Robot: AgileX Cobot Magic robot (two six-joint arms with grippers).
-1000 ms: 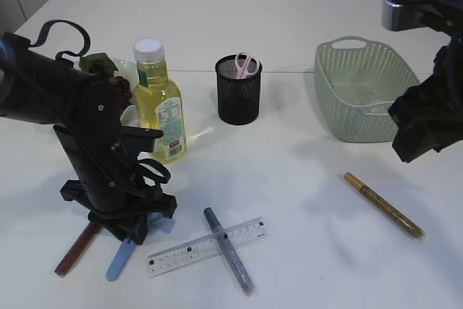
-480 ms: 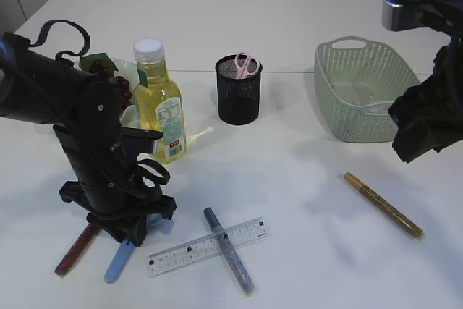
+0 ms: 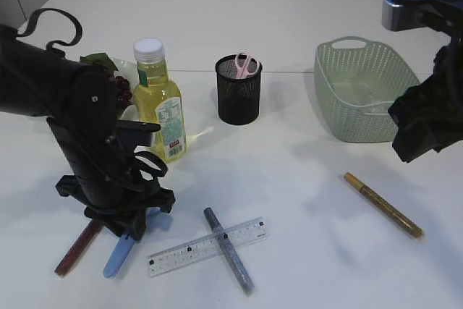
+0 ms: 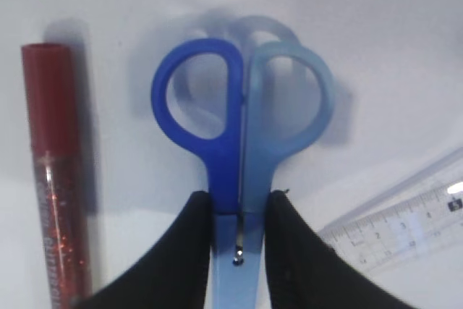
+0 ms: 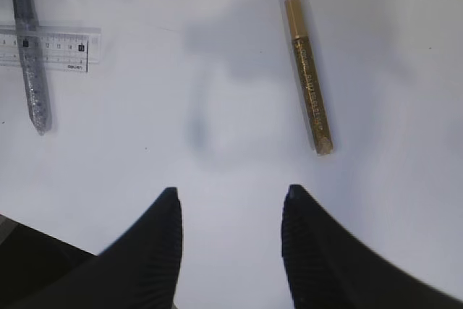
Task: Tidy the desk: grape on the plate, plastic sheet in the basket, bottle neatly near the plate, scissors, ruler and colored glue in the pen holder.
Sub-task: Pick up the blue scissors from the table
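Near the desk's front left corner lies the red glitter glue (image 3: 76, 248), and just beside it my left gripper (image 4: 240, 226) pinches the blue scissors (image 4: 242, 132) at their pivot, handles pointing away from me. Behind, toward the back left, the grapes (image 3: 123, 92) sit on the plate (image 3: 130, 70), with the bottle (image 3: 160, 103) upright beside it. At the front edge the silver glitter glue (image 3: 228, 250) lies crossed over the ruler (image 3: 206, 247). Mid-desk stands the pen holder (image 3: 238, 90) with pink scissors (image 3: 246, 64) inside. Toward the right edge are the basket (image 3: 362, 92) and the gold glitter glue (image 5: 309, 76); my right gripper (image 5: 230, 211) hangs above the desk, spread wide, holding nothing.
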